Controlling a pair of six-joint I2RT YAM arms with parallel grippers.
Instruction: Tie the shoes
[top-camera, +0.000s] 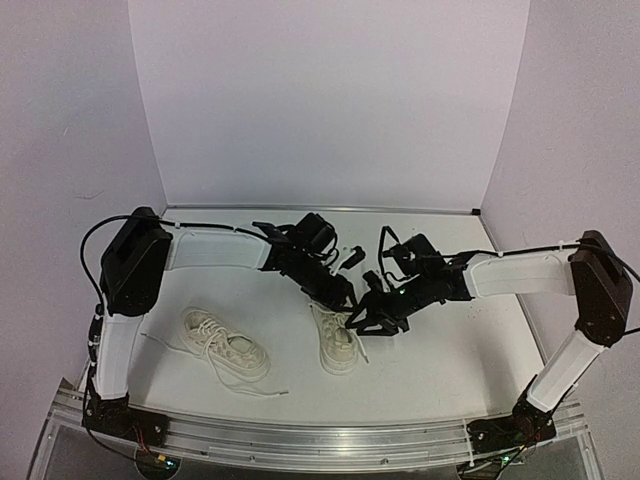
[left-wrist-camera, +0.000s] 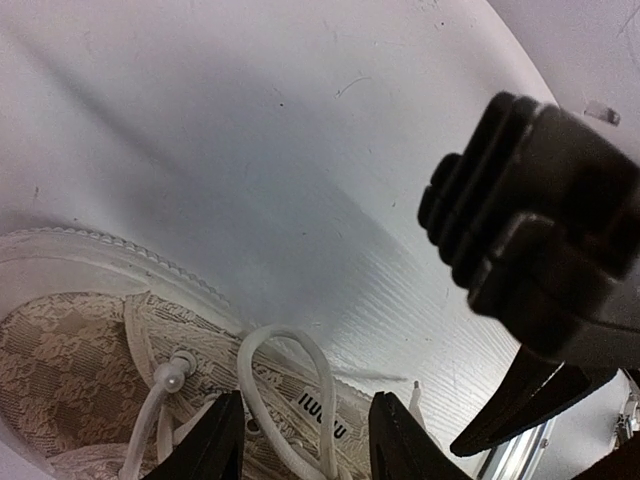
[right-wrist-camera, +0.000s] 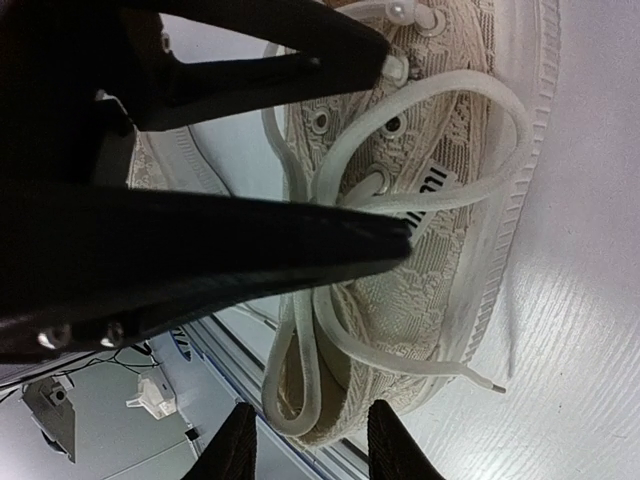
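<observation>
One shoe (top-camera: 337, 342) sat mid-desk (top-camera: 450, 345), laces (left-wrist-camera: 318, 375) looped into a bow. The other shoe (top-camera: 226, 346) lay well apart to its left, and I saw its lace trailing across the desk. Left jaws were spread low over the first shoe's eyelets, a lace loop standing between them, not pinched. Right jaws were spread too, close over the same shoe, facing the left ones.

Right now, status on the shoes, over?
Left end effector open around lace loop; right end effector open. Shoe beneath tied in a bow, second shoe untied. Nothing blocking.
</observation>
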